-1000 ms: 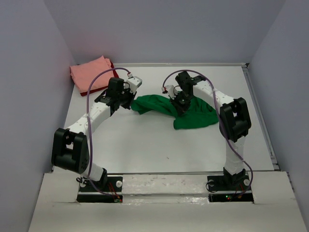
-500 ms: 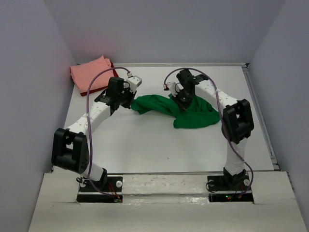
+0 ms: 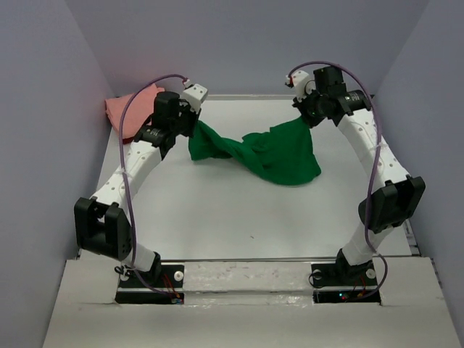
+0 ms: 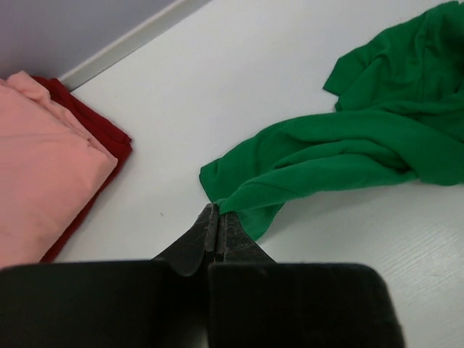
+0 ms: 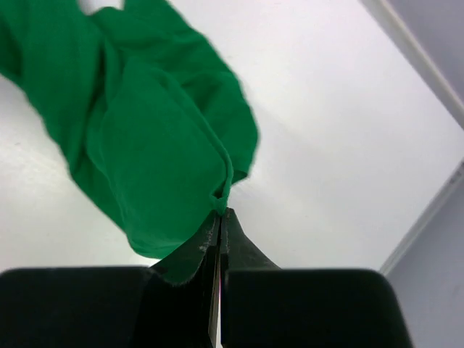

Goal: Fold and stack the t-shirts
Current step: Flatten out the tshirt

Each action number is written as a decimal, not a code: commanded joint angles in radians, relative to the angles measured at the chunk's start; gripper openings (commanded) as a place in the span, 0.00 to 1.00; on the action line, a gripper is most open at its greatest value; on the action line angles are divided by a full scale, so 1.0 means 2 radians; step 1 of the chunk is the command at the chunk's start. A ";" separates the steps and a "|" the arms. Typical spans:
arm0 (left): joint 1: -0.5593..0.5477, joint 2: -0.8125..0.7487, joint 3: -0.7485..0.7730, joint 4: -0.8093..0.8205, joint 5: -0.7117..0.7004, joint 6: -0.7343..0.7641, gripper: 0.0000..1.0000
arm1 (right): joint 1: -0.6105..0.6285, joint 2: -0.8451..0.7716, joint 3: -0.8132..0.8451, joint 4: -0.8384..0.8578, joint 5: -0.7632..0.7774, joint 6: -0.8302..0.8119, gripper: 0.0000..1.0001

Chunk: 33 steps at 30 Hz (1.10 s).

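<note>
Since our left end effector (image 4: pixel 216 217) and right end effector (image 5: pixel 220 217) pinch only green t-shirt (image 3: pixel 279 152) edges, we fear stretching may tug one free.

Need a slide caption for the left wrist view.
Left gripper pinches green t-shirt edge; pink t-shirt lies on dark red t-shirt.

The loose tee (image 3: pixel 268 152) lies across the far middle of the desk (image 3: pixel 239 217), strung between the two arms. Its left end is pinched in the left jaws. Its far right corner is pinched in the right jaws, near the back edge and right of centre. In the far left corner the top tee (image 4: pixel 43 159) lies on the bottom tee (image 4: pixel 109 138), left of the loose tee and apart from it. The left arm (image 3: pixel 134 167) crosses in front of that stack.
</note>
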 commanded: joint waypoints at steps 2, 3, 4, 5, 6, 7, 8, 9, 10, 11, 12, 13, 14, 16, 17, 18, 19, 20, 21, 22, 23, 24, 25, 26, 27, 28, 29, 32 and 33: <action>0.031 -0.030 0.055 0.007 -0.028 0.003 0.00 | -0.070 -0.016 0.037 0.031 0.054 0.006 0.00; 0.036 -0.032 0.056 0.008 -0.029 0.004 0.00 | -0.081 -0.015 0.040 0.032 0.056 0.007 0.00; 0.041 -0.037 0.057 0.011 -0.032 0.005 0.00 | -0.092 -0.013 0.047 0.035 0.057 0.008 0.00; 0.051 -0.040 0.057 0.013 -0.032 0.006 0.00 | -0.103 -0.013 0.050 0.038 0.058 0.008 0.00; 0.055 -0.042 0.057 0.014 -0.034 0.008 0.00 | -0.123 -0.013 0.051 0.041 0.060 0.009 0.00; 0.061 -0.045 0.055 0.015 -0.034 0.008 0.00 | -0.132 -0.008 0.057 0.044 0.061 0.009 0.00; 0.070 -0.046 0.054 0.015 -0.036 0.008 0.00 | -0.140 -0.006 0.060 0.045 0.061 0.009 0.00; 0.075 -0.048 0.051 0.018 -0.039 0.008 0.00 | -0.156 -0.003 0.063 0.046 0.060 0.012 0.00; 0.078 -0.049 0.049 0.018 -0.041 0.009 0.00 | -0.164 0.000 0.065 0.047 0.060 0.012 0.00; 0.084 -0.052 0.047 0.020 -0.045 0.008 0.00 | -0.170 0.006 0.069 0.049 0.059 0.012 0.00; 0.093 -0.053 0.047 0.021 -0.045 0.008 0.00 | -0.176 0.009 0.071 0.049 0.060 0.014 0.00; 0.098 -0.055 0.045 0.023 -0.045 0.008 0.00 | -0.188 0.011 0.073 0.050 0.059 0.015 0.00; 0.102 -0.056 0.045 0.023 -0.048 0.008 0.00 | -0.194 0.013 0.074 0.053 0.057 0.015 0.00; 0.110 -0.057 0.044 0.023 -0.048 0.011 0.00 | -0.206 0.019 0.082 0.056 0.050 0.017 0.00; 0.111 -0.057 0.044 0.023 -0.050 0.011 0.00 | -0.206 0.021 0.086 0.057 0.047 0.017 0.00; 0.113 -0.058 0.043 0.025 -0.051 0.012 0.00 | -0.210 0.027 0.096 0.057 0.047 0.019 0.00; 0.114 -0.057 0.043 0.025 -0.054 0.013 0.00 | -0.210 0.030 0.101 0.056 0.046 0.019 0.00; 0.115 -0.055 0.044 0.025 -0.055 0.013 0.00 | -0.210 0.033 0.106 0.056 0.046 0.018 0.00; 0.115 -0.055 0.044 0.025 -0.055 0.012 0.00 | -0.216 0.040 0.118 0.055 0.046 0.017 0.00; 0.116 -0.055 0.044 0.025 -0.055 0.012 0.00 | -0.216 0.043 0.124 0.052 0.046 0.017 0.00; 0.115 -0.055 0.044 0.025 -0.057 0.012 0.00 | -0.216 0.046 0.129 0.051 0.046 0.018 0.00; 0.116 -0.055 0.044 0.025 -0.059 0.011 0.00 | -0.216 0.049 0.134 0.051 0.046 0.017 0.00; 0.115 -0.055 0.044 0.025 -0.060 0.011 0.00 | -0.220 0.053 0.140 0.049 0.046 0.018 0.00; 0.115 -0.055 0.044 0.025 -0.061 0.011 0.00 | -0.220 0.053 0.142 0.049 0.044 0.018 0.00; 0.115 -0.057 0.044 0.025 -0.061 0.010 0.00 | -0.220 0.055 0.144 0.048 0.044 0.018 0.00; 0.115 -0.058 0.041 0.024 -0.059 0.010 0.00 | -0.220 0.056 0.146 0.048 0.043 0.019 0.00; 0.116 -0.060 0.040 0.021 -0.053 0.008 0.00 | -0.225 0.056 0.148 0.047 0.041 0.021 0.00; 0.115 -0.062 0.031 0.000 -0.023 0.006 0.00 | -0.225 0.047 0.133 0.044 0.016 0.025 0.00; 0.115 -0.062 0.030 -0.009 -0.013 0.006 0.00 | -0.225 0.045 0.128 0.044 0.016 0.026 0.00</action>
